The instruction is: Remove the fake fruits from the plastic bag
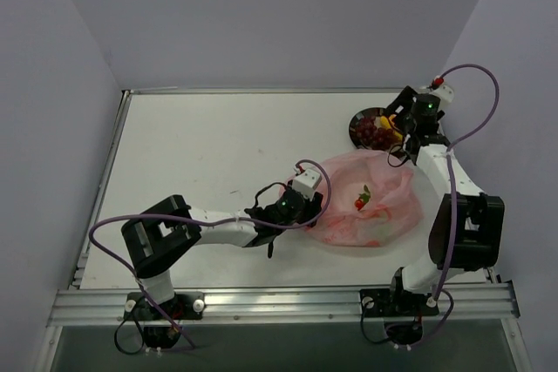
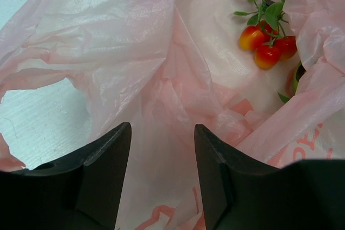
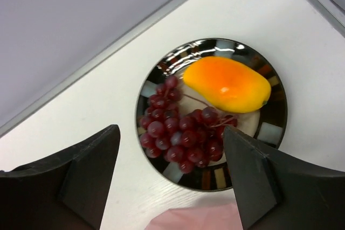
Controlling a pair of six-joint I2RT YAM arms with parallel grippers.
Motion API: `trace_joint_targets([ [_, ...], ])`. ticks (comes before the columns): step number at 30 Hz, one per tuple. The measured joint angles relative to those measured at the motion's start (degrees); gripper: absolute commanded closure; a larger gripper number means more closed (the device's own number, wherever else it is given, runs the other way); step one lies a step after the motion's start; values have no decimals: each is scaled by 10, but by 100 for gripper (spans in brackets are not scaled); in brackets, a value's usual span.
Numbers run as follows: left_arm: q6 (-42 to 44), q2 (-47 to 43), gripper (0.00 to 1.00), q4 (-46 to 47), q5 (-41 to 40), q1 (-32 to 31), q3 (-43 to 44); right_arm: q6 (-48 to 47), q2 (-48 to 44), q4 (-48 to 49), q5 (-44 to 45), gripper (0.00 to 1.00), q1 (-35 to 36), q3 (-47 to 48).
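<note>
The pink plastic bag (image 1: pixel 370 206) lies crumpled and open on the table. Inside it sits a small cluster of red-orange fake fruits with green leaves (image 2: pixel 268 47), which shows in the top view too (image 1: pixel 361 199). My left gripper (image 2: pixel 162 126) is at the bag's left edge (image 1: pixel 305 205), its jaws apart with pink film (image 2: pixel 161 79) across the gap. My right gripper (image 3: pixel 170 129) hangs open and empty over the black plate (image 3: pixel 272 130). On the plate lie a dark red grape bunch (image 3: pixel 180 130) and a yellow-orange fruit (image 3: pixel 226 84).
The plate (image 1: pixel 359 119) stands at the table's back right, close to the bag's far edge. A raised metal rim (image 1: pixel 261 91) runs along the back of the table. White tabletop (image 1: pixel 209 154) stretches left of the bag.
</note>
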Motion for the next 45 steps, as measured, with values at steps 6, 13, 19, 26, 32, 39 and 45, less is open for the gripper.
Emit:
trace_joint_targets([
  [6,9,0,38,-3,-5,0,1,0,-160,-44,-12,25,37,-31],
  [13,19,0,25,-60,1,0,64,8,-360,-88,26,32,195,-77],
  [19,21,9,21,-98,3,1,148,76,-453,-210,109,35,297,-227],
  [26,23,105,26,-139,2,10,234,160,-530,-348,211,18,301,-291],
  [32,24,163,41,-178,1,24,259,185,-509,-367,264,6,300,-291],
  [39,22,171,94,-182,2,30,267,191,-410,-364,307,0,286,-289],
  [45,18,143,98,-164,-2,30,228,158,-321,-304,262,42,242,-295],
])
